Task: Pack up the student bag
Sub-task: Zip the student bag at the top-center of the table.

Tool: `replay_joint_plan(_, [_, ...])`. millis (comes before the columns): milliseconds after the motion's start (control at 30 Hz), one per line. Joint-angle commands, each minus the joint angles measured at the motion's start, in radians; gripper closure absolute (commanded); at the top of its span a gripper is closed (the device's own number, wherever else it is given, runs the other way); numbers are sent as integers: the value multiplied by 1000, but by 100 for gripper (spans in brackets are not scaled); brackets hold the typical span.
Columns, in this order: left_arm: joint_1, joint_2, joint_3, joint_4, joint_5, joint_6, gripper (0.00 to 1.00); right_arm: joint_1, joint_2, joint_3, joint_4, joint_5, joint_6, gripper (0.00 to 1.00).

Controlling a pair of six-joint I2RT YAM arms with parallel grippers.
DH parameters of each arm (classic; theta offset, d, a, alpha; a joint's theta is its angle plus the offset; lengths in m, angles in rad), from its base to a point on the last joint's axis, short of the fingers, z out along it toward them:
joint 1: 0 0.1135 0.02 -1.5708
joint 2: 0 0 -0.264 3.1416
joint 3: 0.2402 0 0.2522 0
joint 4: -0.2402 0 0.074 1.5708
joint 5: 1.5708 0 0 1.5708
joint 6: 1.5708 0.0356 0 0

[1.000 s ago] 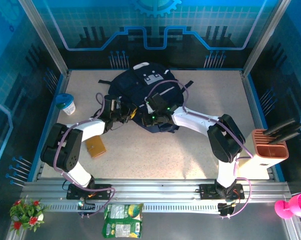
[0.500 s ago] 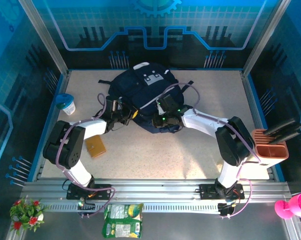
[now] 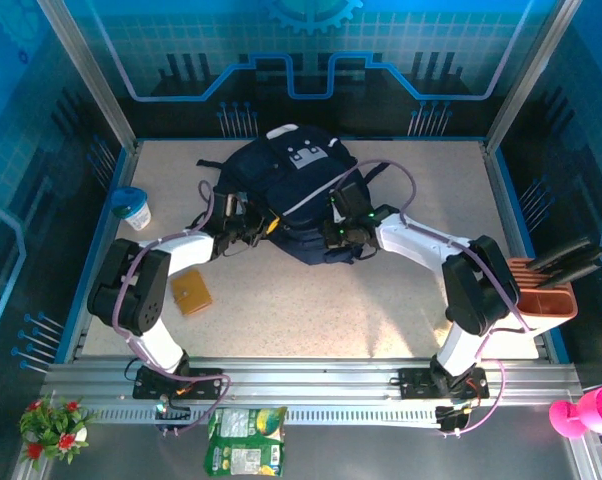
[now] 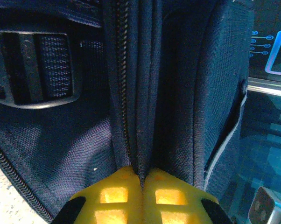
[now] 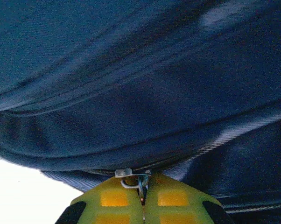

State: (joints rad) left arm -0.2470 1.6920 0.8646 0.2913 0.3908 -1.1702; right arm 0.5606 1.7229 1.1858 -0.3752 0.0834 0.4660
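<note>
The student bag [image 3: 291,190], dark navy with a thin white stripe and a white patch, lies at the back middle of the table. My left gripper [image 3: 262,227] sits at its near left edge. In the left wrist view its yellow fingers [image 4: 117,193] are shut on a fold of the bag's fabric [image 4: 187,102] beside a zipper line. My right gripper [image 3: 338,232] is at the bag's near right edge. Its yellow fingers [image 5: 173,198] are shut on the metal zipper pull [image 5: 132,178] under the bag's navy cloth [image 5: 140,84].
A brown wallet [image 3: 192,292] lies near the left arm. A blue-lidded cup [image 3: 133,208] stands at the left edge. An orange holder [image 3: 541,296] stands at the right. A green packet [image 3: 244,440] lies in front of the rail. A plastic buckle [image 4: 40,70] sits on the bag's strap.
My right gripper has slid to the right along the bag's near edge with the zipper pull. My left gripper has closed on the fabric and shifted slightly up.
</note>
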Motion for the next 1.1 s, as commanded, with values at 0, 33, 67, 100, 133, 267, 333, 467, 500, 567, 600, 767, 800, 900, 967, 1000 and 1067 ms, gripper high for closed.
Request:
replay_joint_plan(0, [20, 17, 63, -35, 26, 73, 100, -45, -24, 46, -52, 68, -2, 98])
replay_joint_plan(33, [20, 20, 77, -54, 29, 89, 100, -48, -19, 59, -59, 59, -4, 98])
replay_joint_plan(67, [20, 26, 89, -66, 33, 102, 100, -48, -17, 66, -64, 50, -8, 98])
replay_joint_plan(100, [20, 32, 101, -79, 39, 113, 100, -48, -18, 67, -63, 39, -12, 98])
replay_joint_plan(133, [20, 42, 120, -101, 45, 130, 100, -47, -20, 66, -59, 21, -16, 100])
replay_joint_plan(267, [28, 92, 219, -195, 55, 207, 100, -21, -40, 42, -33, -32, -54, 100])
replay_joint_plan(333, [39, 118, 264, -229, 47, 236, 99, 5, -49, 34, -25, -38, -70, 100])
replay_joint_plan(467, [79, 158, 315, -242, 4, 244, 95, 62, -55, 26, -1, -55, -73, 100])
replay_joint_plan(500, [90, 165, 317, -222, -2, 229, 95, 77, -54, 26, 12, -64, -68, 100])
replay_joint_plan(567, [109, 178, 314, -171, -3, 195, 89, 109, -40, 39, 40, -89, -54, 100])
replay_joint_plan(600, [116, 180, 313, -163, -6, 184, 88, 121, -28, 50, 49, -104, -50, 100])
replay_joint_plan(767, [155, 134, 260, -180, -30, 165, 80, 174, 67, 153, 81, -186, -5, 100])
replay_joint_plan(800, [163, 117, 246, -189, -32, 169, 80, 181, 83, 168, 90, -201, 5, 100])
replay_joint_plan(900, [194, 56, 206, -264, -46, 190, 73, 192, 131, 220, 105, -234, 30, 100])
replay_joint_plan(967, [210, 8, 166, -300, -56, 195, 70, 193, 160, 247, 110, -251, 41, 100])
replay_joint_plan(1000, [216, -13, 145, -310, -58, 195, 68, 193, 170, 257, 112, -254, 45, 100])
replay_joint_plan(1067, [220, -58, 113, -335, -61, 188, 61, 195, 187, 274, 111, -265, 49, 100])
